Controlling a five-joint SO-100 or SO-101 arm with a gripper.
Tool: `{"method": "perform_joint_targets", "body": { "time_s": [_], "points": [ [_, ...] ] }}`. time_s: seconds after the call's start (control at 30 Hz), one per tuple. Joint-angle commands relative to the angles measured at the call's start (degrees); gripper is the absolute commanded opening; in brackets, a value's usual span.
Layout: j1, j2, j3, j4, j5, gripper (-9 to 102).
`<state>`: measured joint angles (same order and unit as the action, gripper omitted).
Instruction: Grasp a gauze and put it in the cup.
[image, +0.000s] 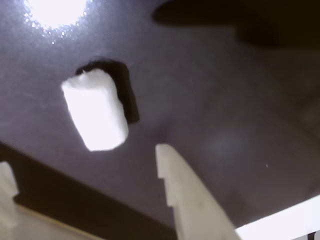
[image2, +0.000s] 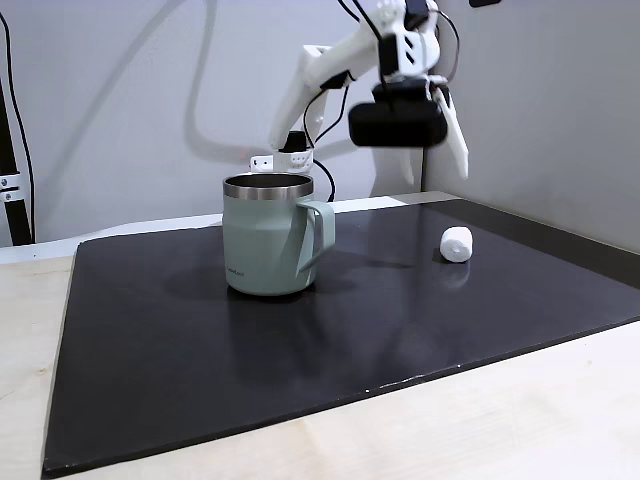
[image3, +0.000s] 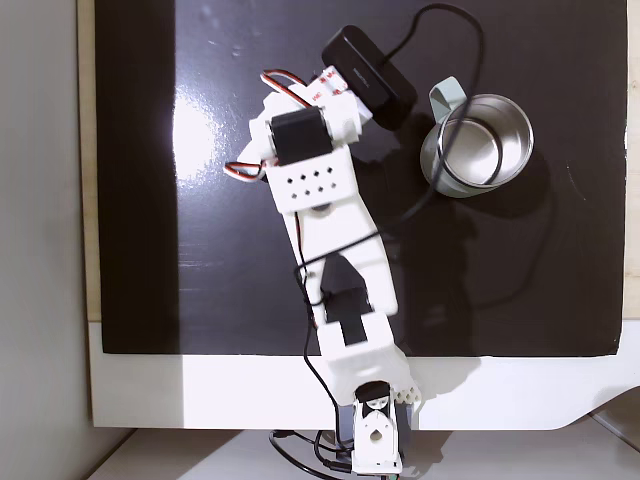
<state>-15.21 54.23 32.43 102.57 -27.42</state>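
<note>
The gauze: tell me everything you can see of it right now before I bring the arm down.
The gauze is a small white roll, stubby and cylindrical, soft and slightly fuzzy-looking in the wrist view. It lies on its side on the black mat, casting a dark shadow beside it. It sits apart from the cup, to its right in that fixed view. Nothing touches it but the mat; the gripper hangs above it.

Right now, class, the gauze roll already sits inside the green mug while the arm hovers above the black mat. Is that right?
Not quite. The gauze roll is not in the green mug; it lies on the black mat, to the mug's right in a fixed view. In the fixed view from above the mug is empty. The arm does hover above the mat.
</note>
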Motion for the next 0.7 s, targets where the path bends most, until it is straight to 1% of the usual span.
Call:
{"method": "perform_joint_targets", "body": {
  "time_s": [0.0, 0.3, 0.67],
  "points": [
    [-1.76, -3.08, -5.01, 0.44, -0.88, 31],
    [-5.01, -15.29, -11.95, 0.44, -0.79, 31],
    [-9.40, -23.55, -17.84, 0.44, -0.35, 31]
  ]
}}
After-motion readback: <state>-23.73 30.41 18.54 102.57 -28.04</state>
